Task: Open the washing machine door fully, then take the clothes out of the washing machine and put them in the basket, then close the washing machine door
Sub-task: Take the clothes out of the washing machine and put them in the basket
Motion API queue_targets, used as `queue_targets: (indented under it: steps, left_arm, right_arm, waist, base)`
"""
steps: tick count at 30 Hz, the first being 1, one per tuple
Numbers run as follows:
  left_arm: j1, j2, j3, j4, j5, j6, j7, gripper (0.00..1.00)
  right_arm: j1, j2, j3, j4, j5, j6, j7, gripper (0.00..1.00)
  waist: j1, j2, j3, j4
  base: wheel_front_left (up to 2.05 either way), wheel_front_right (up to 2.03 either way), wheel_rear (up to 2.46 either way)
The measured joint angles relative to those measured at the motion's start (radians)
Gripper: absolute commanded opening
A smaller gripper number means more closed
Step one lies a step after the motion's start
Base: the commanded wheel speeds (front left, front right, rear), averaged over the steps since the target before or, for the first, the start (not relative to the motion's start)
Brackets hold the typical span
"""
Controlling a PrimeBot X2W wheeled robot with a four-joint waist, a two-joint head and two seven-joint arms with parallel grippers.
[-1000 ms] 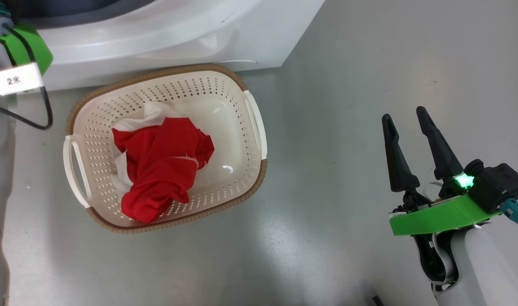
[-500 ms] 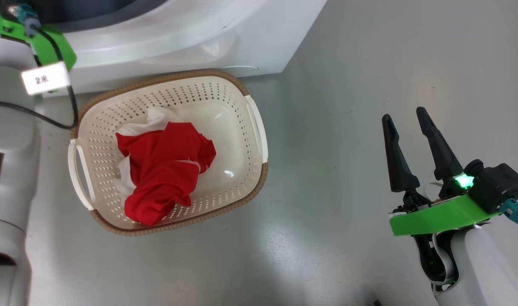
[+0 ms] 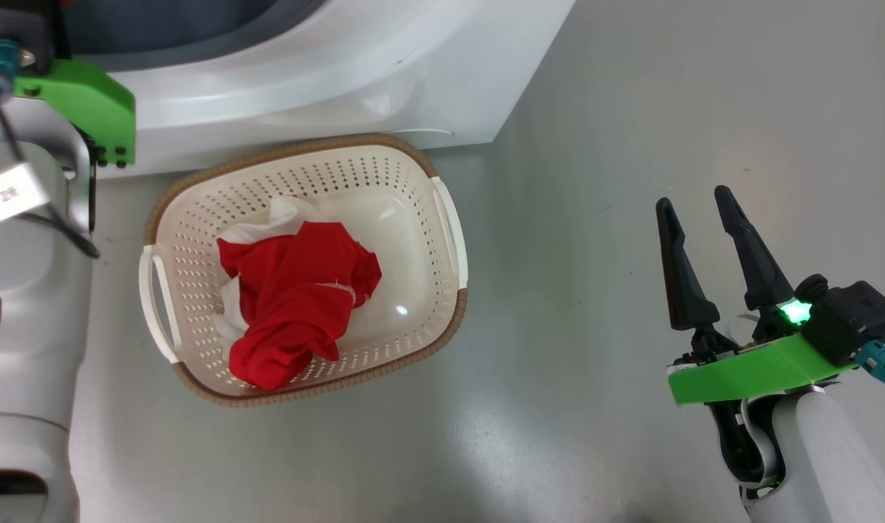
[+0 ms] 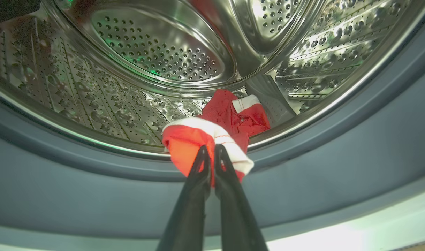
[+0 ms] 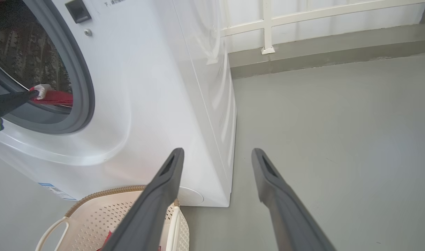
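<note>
Head view, basket: The basket (image 3: 319,142) sits on the floor (image 3: 594,363) at left-centre of the frame. Its upper rim is just below the base of the washing machine (image 3: 384,80).
Head view, clothes: One red bundle with white parts (image 3: 297,305) lies inside the basket, toward its left half. That part of the unloading looks done.
Head view, right arm: At lower right the right end effector (image 3: 692,197) hovers over bare floor, well apart from the basket. Its fingers are spread and hold nothing.
Left wrist view, grip: At bottom centre the left end effector (image 4: 210,148) has its fingers pressed together, clamped on the near edge of a red-and-white garment (image 4: 229,115).
Left wrist view, garment: It lies at the lower lip of the steel drum (image 4: 156,52), lapping over the grey gasket (image 4: 93,188).
Right wrist view: At upper left the same pinch shows in the machine's mouth. The basket is at the bottom left edge, below the opening.
Progress: Door opening looks complete, since the mouth is unobstructed. This garment has yet to be carried to the basket. Closing the washing machine door comes after that.
</note>
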Motion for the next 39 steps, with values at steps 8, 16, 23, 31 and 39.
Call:
queue_targets:
  steps: [8,16,23,31,39]
  left_arm:
    - [0.075,-0.009,0.056,-0.221,-0.11,-0.077,-0.004,0.0]
    - [0.179,-0.022,0.108,-0.34,-0.163,-0.129,-0.004,0.0]
    - [0.253,-0.05,0.147,-0.423,-0.178,-0.149,-0.004,0.0]
    - [0.371,-0.1,0.19,-0.569,-0.177,-0.171,-0.004,0.0]
    - [0.515,-0.147,0.22,-0.745,-0.175,-0.184,-0.004,0.0]
  right_arm:
    - [0.001,-0.001,-0.002,0.003,-0.007,0.0,0.0,1.0]
    - [0.002,-0.001,-0.008,0.008,-0.017,0.0,0.0,1.0]
    - [0.016,-0.001,-0.017,0.013,-0.025,0.0,0.0,1.0]
    - [0.047,-0.001,-0.032,0.017,-0.033,0.0,0.0,1.0]
    - [0.072,-0.001,-0.046,0.017,-0.036,0.0,0.0,1.0]
  waist:
    - [0.0,0.0,-0.018,0.007]
    - [0.0,0.0,-0.04,0.015]
    - [0.0,0.0,-0.067,0.026]
    - [0.0,0.0,-0.102,0.043]
    - [0.0,0.0,-0.132,0.062]
  base:
    - [0.0,0.0,0.0]
    - [0.0,0.0,0.0]
    - [0.0,0.0,0.0]
    - [0.0,0.0,0.0]
    - [0.0,0.0,0.0]
